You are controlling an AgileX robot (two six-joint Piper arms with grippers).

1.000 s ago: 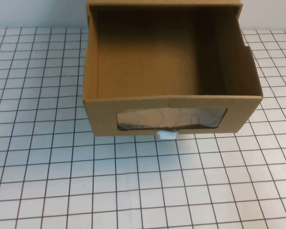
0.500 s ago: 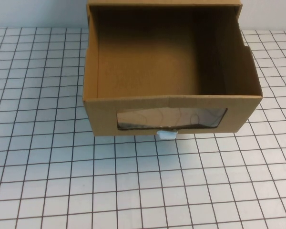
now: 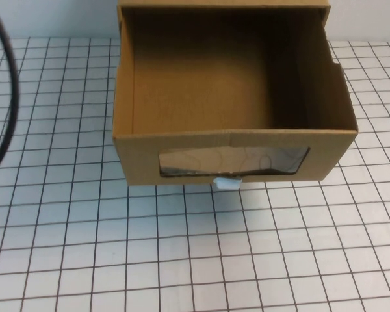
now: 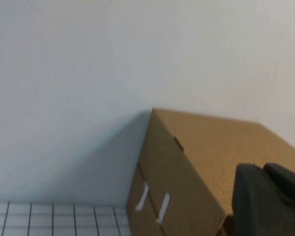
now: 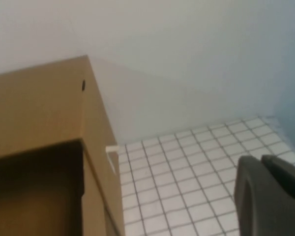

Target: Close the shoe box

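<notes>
The shoe box [image 3: 231, 97] sits at the far middle of the gridded worktop [image 3: 182, 253], upper drawer pulled out toward me and open on top, clear window [image 3: 234, 160] in its front, white pull tab [image 3: 227, 184] just below. A dark cable [image 3: 10, 97] curves along the left edge.

Left wrist view: my left gripper [image 4: 268, 199] shows as a dark mass just beside the box's side; how far it is open I cannot tell.

Right wrist view: my right gripper [image 5: 270, 196] hangs over the grid, apart from the box; again I cannot tell.
</notes>
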